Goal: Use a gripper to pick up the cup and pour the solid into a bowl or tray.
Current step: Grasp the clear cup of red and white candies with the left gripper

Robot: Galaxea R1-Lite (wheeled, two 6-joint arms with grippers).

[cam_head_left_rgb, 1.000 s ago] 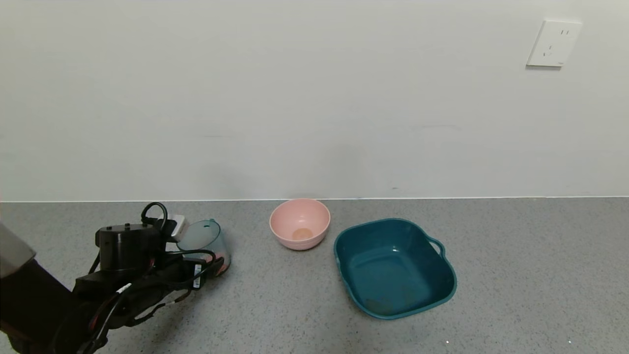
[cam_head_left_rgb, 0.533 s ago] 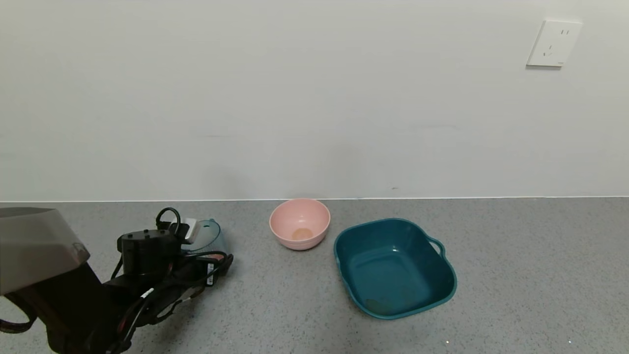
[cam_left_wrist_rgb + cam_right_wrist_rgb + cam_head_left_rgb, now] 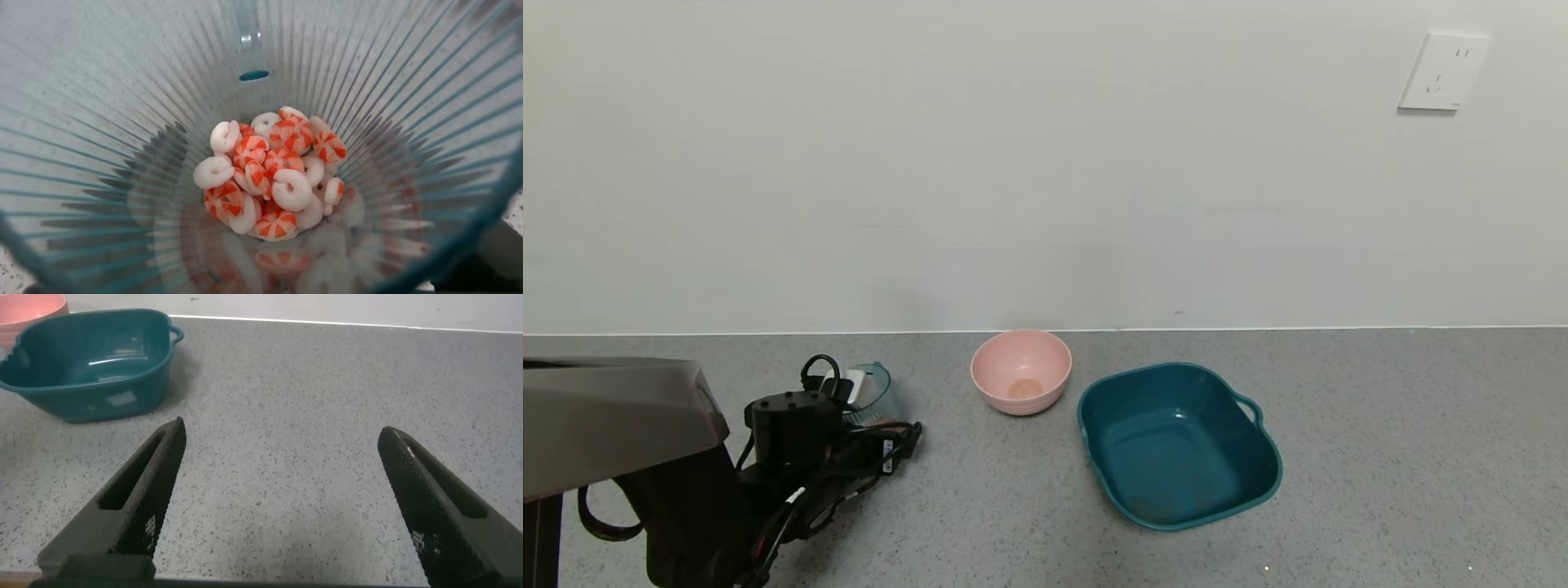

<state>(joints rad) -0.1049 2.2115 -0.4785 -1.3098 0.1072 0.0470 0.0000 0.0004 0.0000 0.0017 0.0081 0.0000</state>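
Here the left gripper [image 3: 882, 425] sits low at the near left of the grey worktop [image 3: 1380, 457], hard against the cup [image 3: 876, 390]. Its fingers are hidden behind its own black body and cables, so whether they touch the cup's wall cannot be told; they are spread as wide as they go. The cup is a small translucent blue-green tumbler, standing upright on the worktop left of the bowl [image 3: 1021, 371], with only its rim and far wall showing above the gripper in the head view.

The left wrist view looks straight down into the cup, whose ribbed wall fans out around the solid [image 3: 274, 184]: a heap of small round pieces, some white, some striped orange-red, piled on the bottom. The head view shows almost none of this.

The pale-pink bowl stands near the wall, and the dark teal tray [image 3: 1262, 482] with handles lies just right of it, nearer the robot.

The right gripper [image 3: 286, 498] appears only in its own wrist view, its two black fingers [image 3: 143, 494] wide apart and holding nothing, above bare worktop well right of the tray.
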